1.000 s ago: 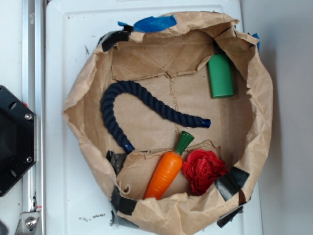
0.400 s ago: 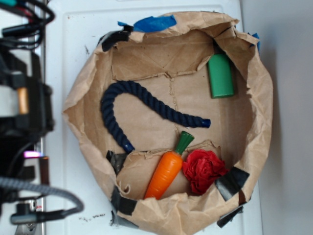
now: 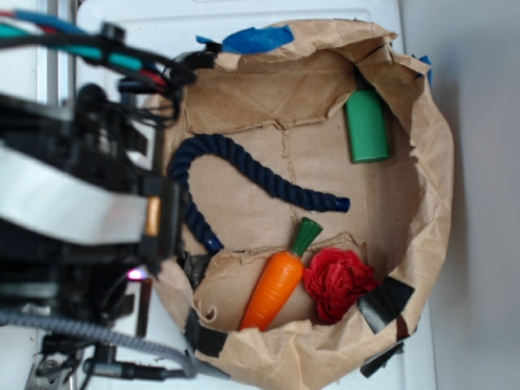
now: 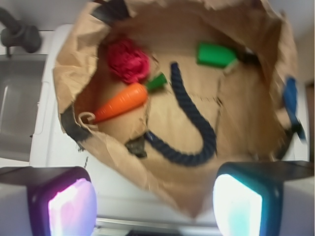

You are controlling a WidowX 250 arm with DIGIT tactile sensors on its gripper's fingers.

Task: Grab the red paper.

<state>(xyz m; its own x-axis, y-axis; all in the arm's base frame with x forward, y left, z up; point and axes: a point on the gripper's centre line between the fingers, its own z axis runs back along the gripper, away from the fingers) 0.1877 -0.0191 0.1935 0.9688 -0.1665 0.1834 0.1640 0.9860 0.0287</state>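
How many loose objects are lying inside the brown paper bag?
4. The red paper lies at the lower right, the toy carrot beside it on its left, the navy rope across the middle, and the green bottle at the upper right. None seem hidden.

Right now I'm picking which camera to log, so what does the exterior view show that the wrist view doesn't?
Only the exterior view shows the robot arm's body with its cables at the bag's left side. Only the wrist view shows the gripper, its two fingers wide apart, and a metal sink beside the white surface. Both show the paper bag, the red paper, the carrot, the blue rope and the green block.
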